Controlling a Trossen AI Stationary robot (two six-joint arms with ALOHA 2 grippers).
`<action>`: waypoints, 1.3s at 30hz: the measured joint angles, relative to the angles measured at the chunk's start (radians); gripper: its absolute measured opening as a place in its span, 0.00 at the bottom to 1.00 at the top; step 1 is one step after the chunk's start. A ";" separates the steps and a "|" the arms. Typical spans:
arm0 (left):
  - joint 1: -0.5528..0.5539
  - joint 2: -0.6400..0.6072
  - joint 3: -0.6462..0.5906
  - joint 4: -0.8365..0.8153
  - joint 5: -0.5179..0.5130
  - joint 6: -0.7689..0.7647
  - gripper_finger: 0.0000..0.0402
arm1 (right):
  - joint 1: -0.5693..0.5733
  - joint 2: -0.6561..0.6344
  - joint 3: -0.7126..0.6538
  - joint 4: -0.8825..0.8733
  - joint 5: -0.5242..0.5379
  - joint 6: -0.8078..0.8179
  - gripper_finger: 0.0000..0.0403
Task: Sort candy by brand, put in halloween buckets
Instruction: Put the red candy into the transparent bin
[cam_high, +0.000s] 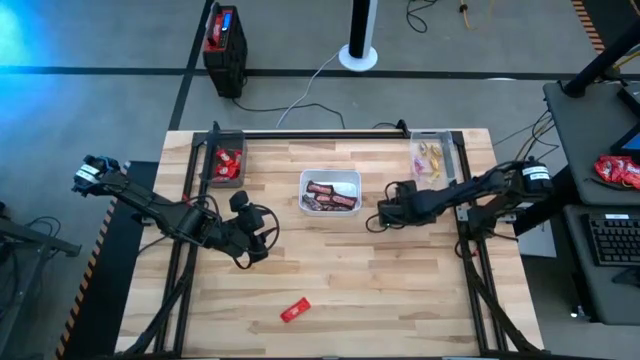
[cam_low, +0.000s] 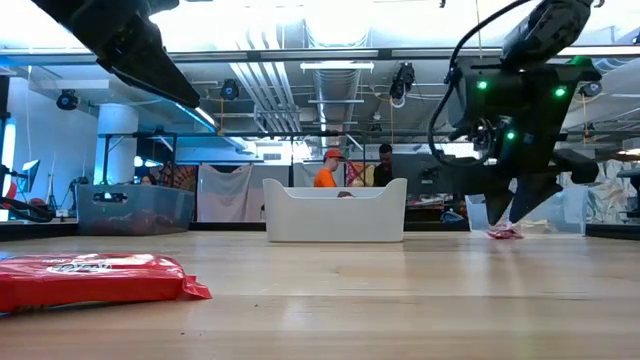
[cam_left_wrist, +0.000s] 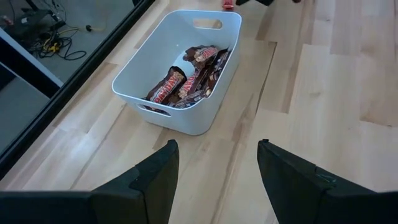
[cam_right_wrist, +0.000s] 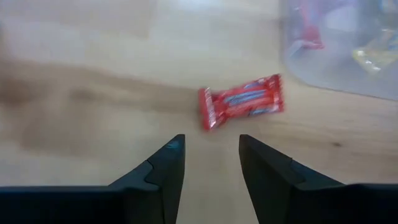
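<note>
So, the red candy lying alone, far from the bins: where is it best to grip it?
Probably at its middle, across the narrow width, from straight above: the red candy lies flat and slanted on the table, free all round.

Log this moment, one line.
left gripper open, facing white bin of brown bars | right gripper open near red candy by clear tub | second red candy loose

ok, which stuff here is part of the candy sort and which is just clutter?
Job: white bin, brown bars; left clear tub, red candies; right clear tub, yellow pieces; loose red candy; second red candy at open right gripper; open left gripper waits.
Clutter: red-and-black box, pole base, keyboard.
</note>
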 joint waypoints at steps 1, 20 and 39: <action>0.000 0.000 0.000 0.000 0.000 0.000 0.50 | -0.008 0.000 0.003 -0.012 0.009 0.023 0.36; 0.000 0.000 0.000 0.016 0.001 0.026 0.50 | -0.116 0.152 0.006 0.045 0.074 0.008 0.49; 0.000 -0.001 0.000 0.017 0.001 0.026 0.50 | -0.117 0.161 0.004 0.114 0.061 -0.109 0.06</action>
